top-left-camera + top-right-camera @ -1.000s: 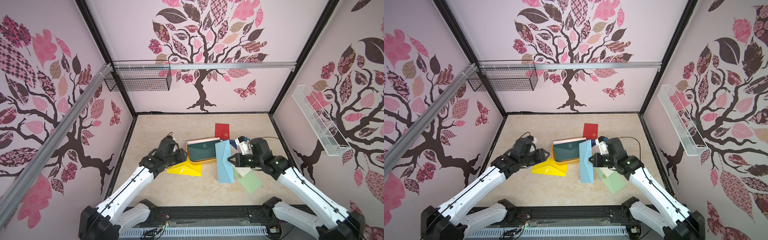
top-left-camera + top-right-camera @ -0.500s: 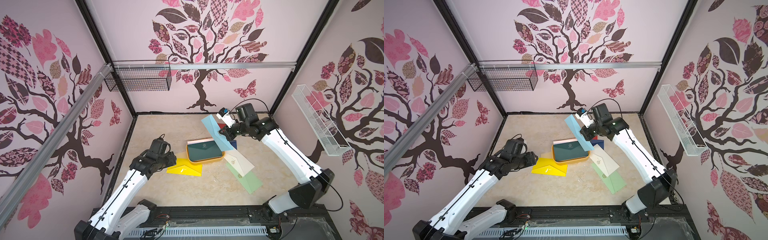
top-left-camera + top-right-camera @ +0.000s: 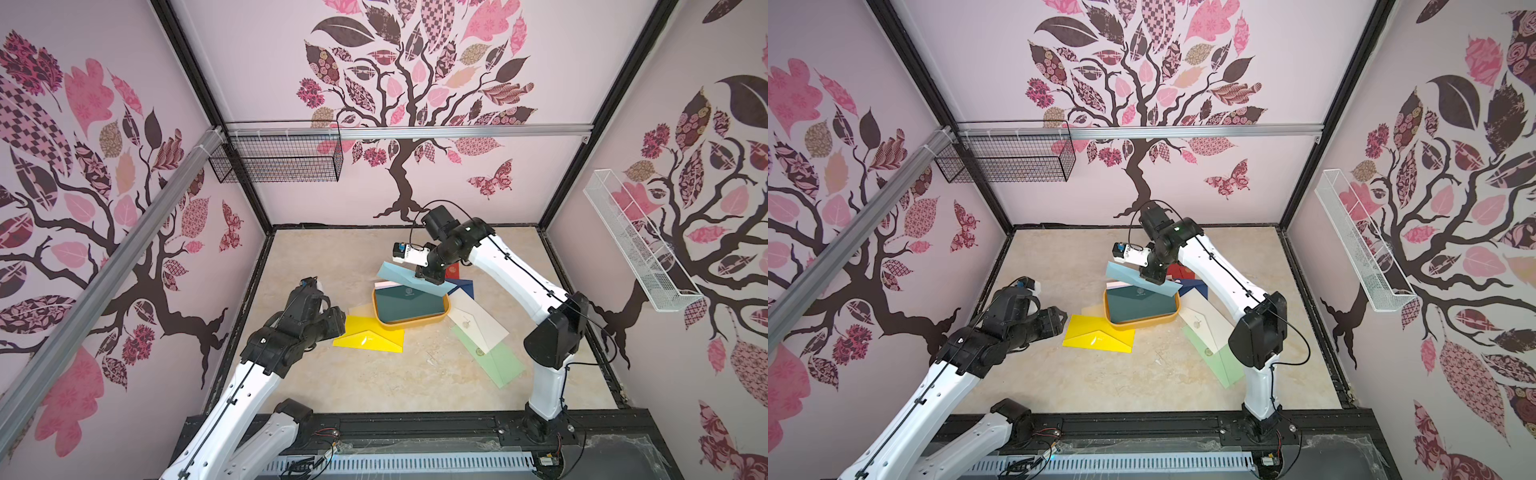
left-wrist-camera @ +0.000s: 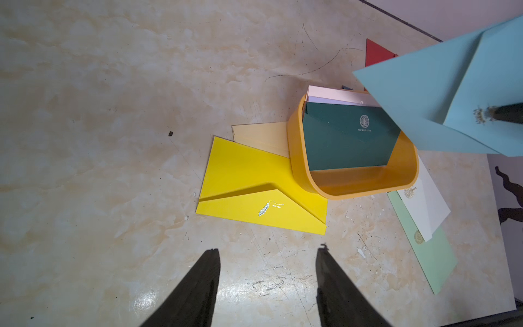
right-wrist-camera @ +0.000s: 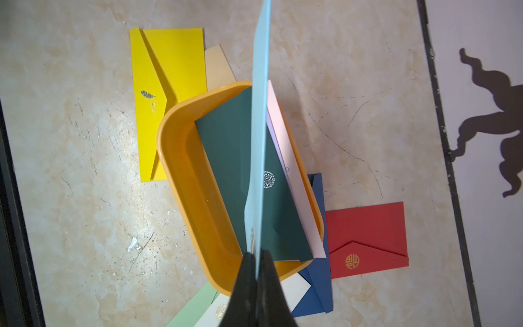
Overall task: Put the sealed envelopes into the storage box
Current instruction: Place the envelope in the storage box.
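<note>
Right jaws: pinched flat on the light blue paper envelope (image 3: 399,276) near its emblem. They hold it on edge and tilted above the far rim of the shallow yellow-orange plastic storage box (image 3: 411,325), roughly along the box's length. Probably so it can slide in beside those filed there.

Left jaws: partway apart, gripping nothing, high over bare bench just beside the bright yellow paper envelope (image 3: 368,334). Likely the next pick.

Marbled beige bench (image 3: 374,386): carries everything.

Box, mid-bench: dark green envelope (image 3: 409,305) leans inside, with lilac (image 4: 325,99) and pink (image 4: 334,93) ones behind it against the far wall.

Not yet in:
- Yellow envelope, seemingly tucked partly under the box's left end.
- Cream envelope (image 4: 260,138), under the yellow one and the box.
- White (image 3: 478,324) overlapping light green (image 3: 494,361), on the right.
- Navy (image 5: 317,283) and red (image 5: 368,235), beyond the box.

Judgement: three in, one in the air, six left.

Smallest: silver feather emblem (image 4: 264,209) on the yellow, face up.
</note>
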### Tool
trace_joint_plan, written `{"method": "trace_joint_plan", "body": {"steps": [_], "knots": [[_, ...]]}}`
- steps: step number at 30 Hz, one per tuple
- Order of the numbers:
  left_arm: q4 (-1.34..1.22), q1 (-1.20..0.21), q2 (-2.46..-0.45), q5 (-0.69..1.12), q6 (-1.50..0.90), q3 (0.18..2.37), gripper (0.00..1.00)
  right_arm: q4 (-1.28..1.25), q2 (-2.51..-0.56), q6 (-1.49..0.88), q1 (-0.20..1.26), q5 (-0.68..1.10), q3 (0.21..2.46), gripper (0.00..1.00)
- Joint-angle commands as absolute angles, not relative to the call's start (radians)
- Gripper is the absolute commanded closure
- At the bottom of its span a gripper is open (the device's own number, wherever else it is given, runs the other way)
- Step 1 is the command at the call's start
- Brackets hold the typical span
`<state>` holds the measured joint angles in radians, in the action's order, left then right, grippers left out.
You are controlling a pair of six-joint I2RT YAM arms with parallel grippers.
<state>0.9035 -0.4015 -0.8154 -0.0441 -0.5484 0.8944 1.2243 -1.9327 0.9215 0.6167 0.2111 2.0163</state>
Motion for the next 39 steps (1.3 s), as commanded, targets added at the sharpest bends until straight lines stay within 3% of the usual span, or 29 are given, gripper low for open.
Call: {"method": "trace_joint_plan", "body": {"steps": [1,21,39], "knots": [[0.880,-0.397,-0.797,-0.051,-0.533,0.877,0.40,1.271,-1.979,1.019,0.619,0.184,2.055,1.00],[0.871,-0.397,-0.791,-0.048,-0.532,0.873,0.40,1.315,-2.040,1.206,0.659,0.252,1.980,1.00],[0.871,-0.397,-0.793,-0.044,-0.530,0.873,0.40,1.263,-2.098,1.201,0.672,0.147,1.956,1.00]]}}
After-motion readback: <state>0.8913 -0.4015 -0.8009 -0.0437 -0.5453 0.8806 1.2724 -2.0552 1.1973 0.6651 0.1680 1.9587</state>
